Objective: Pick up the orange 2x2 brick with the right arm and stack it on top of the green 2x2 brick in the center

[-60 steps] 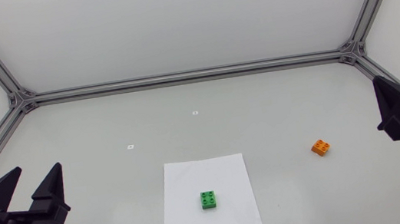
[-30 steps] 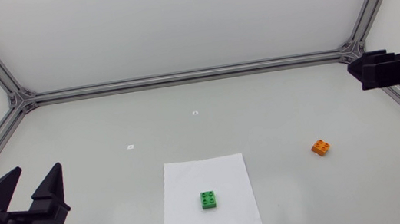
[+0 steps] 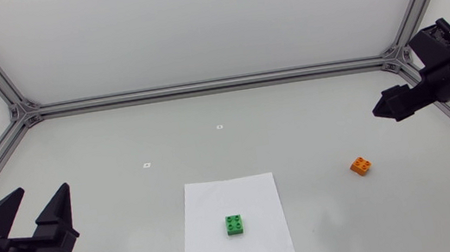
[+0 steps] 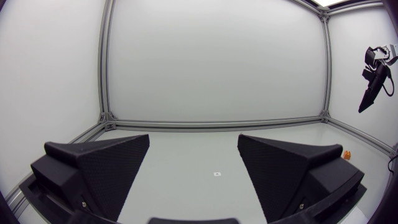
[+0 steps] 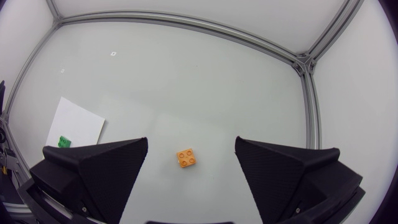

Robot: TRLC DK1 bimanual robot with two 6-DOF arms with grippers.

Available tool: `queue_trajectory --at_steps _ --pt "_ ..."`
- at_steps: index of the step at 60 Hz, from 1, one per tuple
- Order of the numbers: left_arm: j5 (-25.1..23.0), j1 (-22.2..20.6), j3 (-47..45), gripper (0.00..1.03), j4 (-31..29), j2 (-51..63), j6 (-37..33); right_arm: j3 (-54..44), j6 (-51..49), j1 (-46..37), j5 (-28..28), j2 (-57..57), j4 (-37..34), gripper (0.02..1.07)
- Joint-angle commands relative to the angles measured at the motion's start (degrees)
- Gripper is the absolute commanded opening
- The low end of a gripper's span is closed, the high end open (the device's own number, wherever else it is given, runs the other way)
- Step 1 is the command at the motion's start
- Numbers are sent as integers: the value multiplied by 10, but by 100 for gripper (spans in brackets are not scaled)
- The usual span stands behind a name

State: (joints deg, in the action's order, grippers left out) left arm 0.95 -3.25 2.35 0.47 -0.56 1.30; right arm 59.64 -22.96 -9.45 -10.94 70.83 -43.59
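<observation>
The orange 2x2 brick (image 3: 361,165) lies on the table right of centre, also seen in the right wrist view (image 5: 187,158), below and between that gripper's spread fingers. The green 2x2 brick (image 3: 235,225) sits on a white paper sheet (image 3: 217,197) at the front centre. My right gripper (image 3: 382,110) hangs high, behind and to the right of the orange brick, pointing down; its wrist view shows it open (image 5: 191,142) and empty. My left gripper (image 3: 40,195) stands open and empty at the front left (image 4: 194,140).
An aluminium frame (image 3: 202,86) borders the table at the back and sides. Two small white markers (image 3: 219,127) (image 3: 147,165) lie behind the paper. From the left wrist view the orange brick (image 4: 347,154) shows far off, with my right gripper (image 4: 368,98) above it.
My right arm has come down from the right edge and swung inward, its gripper now tilted down over the table. The left arm and both bricks have not moved.
</observation>
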Motion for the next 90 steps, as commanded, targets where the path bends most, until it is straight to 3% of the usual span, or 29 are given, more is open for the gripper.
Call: queue_trajectory --at_steps 1,21,51,90 --pt "-2 -4 -23 99 -6 -1 -4 7 -58 -3 -7 37 -20 102" --pt "-2 -4 -23 99 -6 -1 -3 22 -110 0 0 164 -35 102" --pt "-2 -4 -23 99 -6 -1 -3 43 -152 24 65 320 -21 99" --pt "-2 -4 -23 99 -6 -1 -3 83 -188 46 98 379 -55 97"
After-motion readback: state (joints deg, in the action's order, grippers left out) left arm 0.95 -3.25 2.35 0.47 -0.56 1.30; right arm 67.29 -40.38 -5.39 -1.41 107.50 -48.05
